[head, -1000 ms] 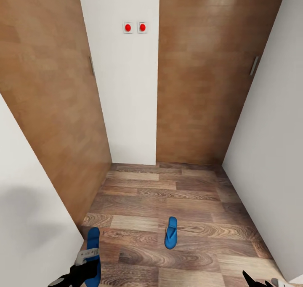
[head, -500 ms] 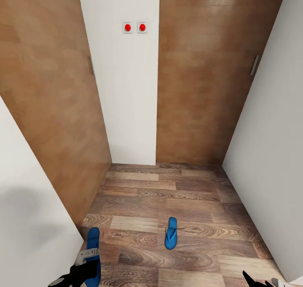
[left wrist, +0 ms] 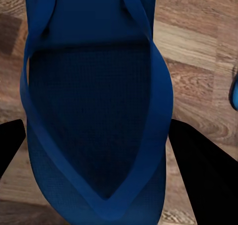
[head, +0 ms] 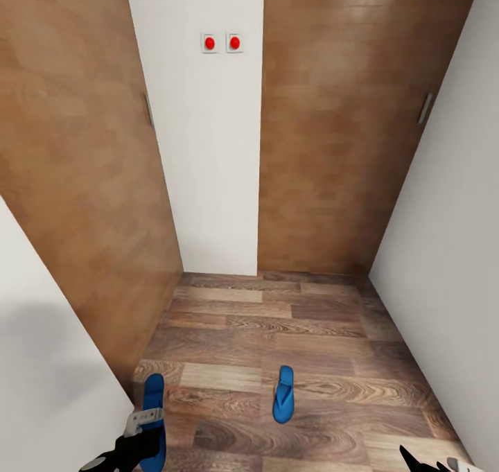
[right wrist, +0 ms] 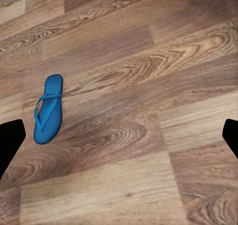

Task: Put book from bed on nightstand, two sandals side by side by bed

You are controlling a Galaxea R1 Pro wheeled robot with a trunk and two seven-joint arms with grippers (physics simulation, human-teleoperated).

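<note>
One blue sandal (head: 283, 394) lies flat on the wood-plank floor (head: 326, 333) ahead of me, also seen in the right wrist view as the sandal (right wrist: 48, 109). The other sandal (head: 154, 406) hangs at the lower left, with my left gripper (head: 138, 444) shut on it. In the left wrist view this sandal (left wrist: 94, 86) spans the gap between both black fingers (left wrist: 203, 165). My right gripper (right wrist: 119, 136) is open over bare floor, its tips showing at the lower right (head: 430, 466). The book, bed and nightstand are out of view.
I face a narrow nook: a white wall panel (head: 208, 167) with two red-button switches (head: 222, 43), brown wooden doors to its left (head: 76, 181) and right (head: 333, 146), and white walls (head: 450, 250) close on both sides.
The head view has shifted slightly, so the sandal on the floor now shows a little lower. The held sandal keeps its place at my left gripper.
</note>
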